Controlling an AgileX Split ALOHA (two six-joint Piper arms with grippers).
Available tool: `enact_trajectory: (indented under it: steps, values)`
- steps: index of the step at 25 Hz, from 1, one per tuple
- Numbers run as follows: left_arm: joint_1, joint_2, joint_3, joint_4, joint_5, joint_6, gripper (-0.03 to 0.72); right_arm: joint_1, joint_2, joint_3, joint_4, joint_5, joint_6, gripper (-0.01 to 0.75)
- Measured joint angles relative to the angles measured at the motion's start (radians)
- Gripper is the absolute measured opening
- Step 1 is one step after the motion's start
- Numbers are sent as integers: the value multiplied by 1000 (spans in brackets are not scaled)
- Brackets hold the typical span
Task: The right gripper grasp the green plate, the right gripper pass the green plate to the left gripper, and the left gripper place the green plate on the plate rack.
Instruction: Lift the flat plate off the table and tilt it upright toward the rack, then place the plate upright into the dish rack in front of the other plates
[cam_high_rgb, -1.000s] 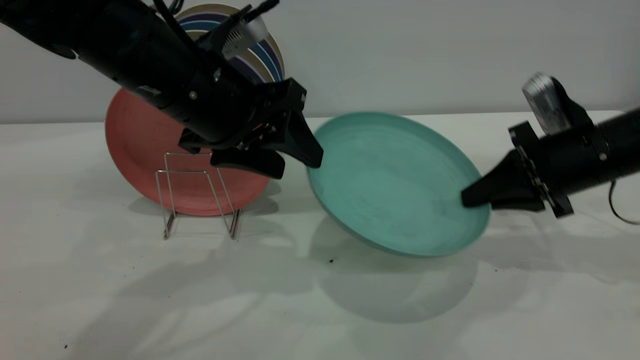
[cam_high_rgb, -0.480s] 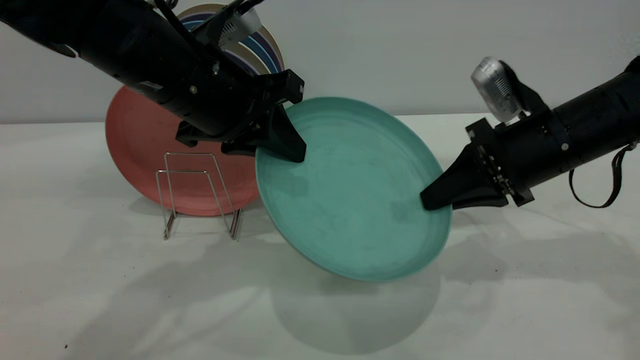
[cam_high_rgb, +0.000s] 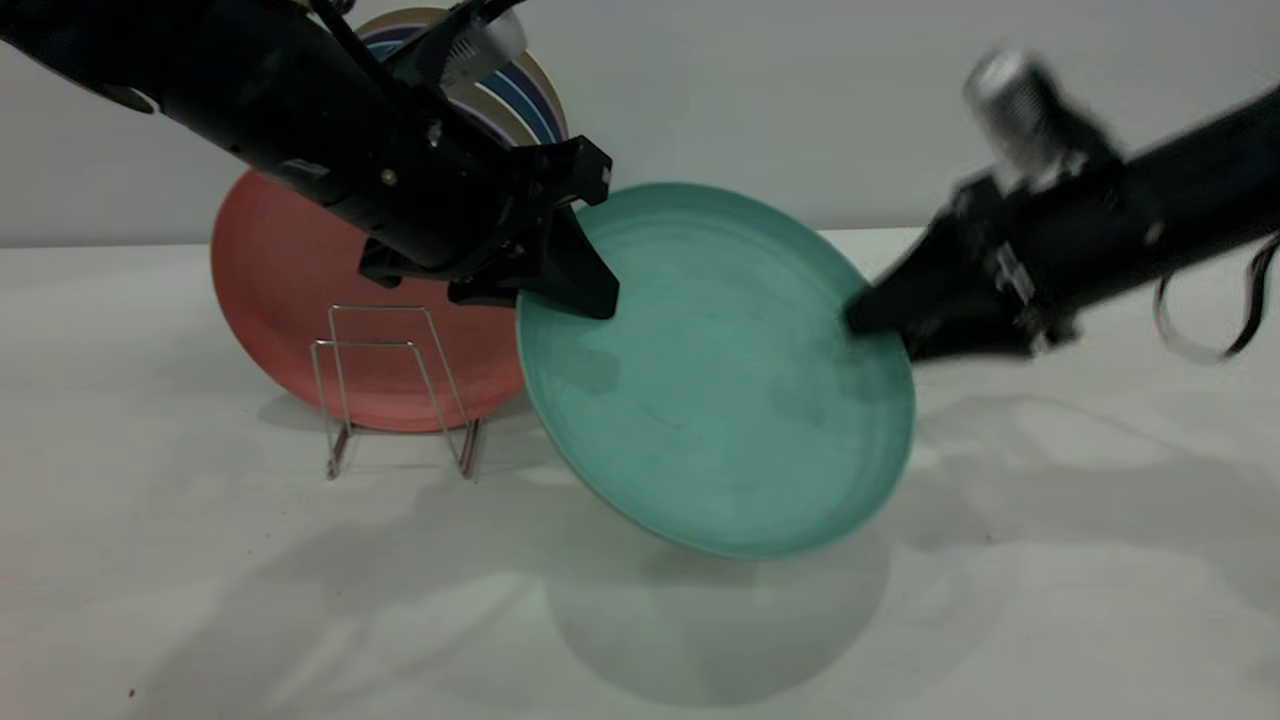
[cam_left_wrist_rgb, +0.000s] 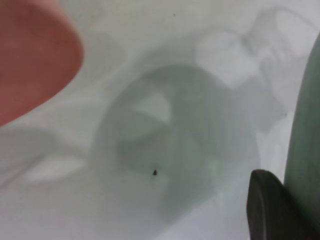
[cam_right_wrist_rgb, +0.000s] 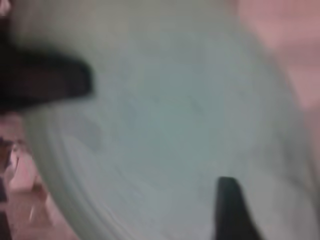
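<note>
— Worktop (cam_high_rgb: 200, 600) first: white, wide, carrying everything else. Next in size?

— Green plate (cam_high_rgb: 715, 370), held tilted in the air over the worktop, face toward the exterior camera, well clear of the surface with a round shadow beneath. Gripped at the left edge only.

— By which arm?

— Left pincer (cam_high_rgb: 585, 300) at the plate's upper left rim, closed on it: one dark finger (cam_left_wrist_rgb: 272, 207) seen from the wrist pressed flat against the green edge. Right pincer (cam_high_rgb: 865, 315) at the opposite rim, blurred; already loosened. Fingertip (cam_right_wrist_rgb: 232, 207) lying over the plate's face in the right wrist view.

— So mid-handover, by the look of it. How to do it well?

— Probably: confirm a firm left grip before withdrawing the right. Open the right fingers fully, then draw straight back along the plate's plane, no twisting, no dragging on the rim. Hold the left wrist steady meanwhile; expect sag from a one-sided grip on a broad plate.

— And afterwards?

— Plate rack (cam_high_rgb: 395, 390), small wire loops standing just left of the plate, with a salmon-pink plate (cam_high_rgb: 290, 290) leaning behind and striped plates (cam_high_rgb: 520, 100) further back. Front slot apparently free; edge-first lowering between the loops, without knocking the pink one.
</note>
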Motion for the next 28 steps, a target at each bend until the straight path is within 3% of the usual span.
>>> enact_trajectory:
  steps: [3, 6, 8, 12, 18, 28]
  values:
    - [0, -3, 0, 81, 11, 21, 83, -59, -105, 0, 8, 59, 2, 635]
    - [0, -43, 0, 216, 18, 27, 83, -119, -216, 0, -52, 131, 34, 676]
    - [0, -98, 0, 344, 23, 27, 83, -143, -299, 0, -120, 152, 92, 658]
    - [30, -226, 0, 578, 47, 29, 83, -153, -452, 0, -280, 175, 230, 547]
    - [153, -395, 0, 815, 51, 152, 83, -153, -660, 69, -468, 188, 395, 421]
    - [334, -445, -14, 795, 119, 435, 83, -153, -1125, 466, -552, 206, 509, 405]
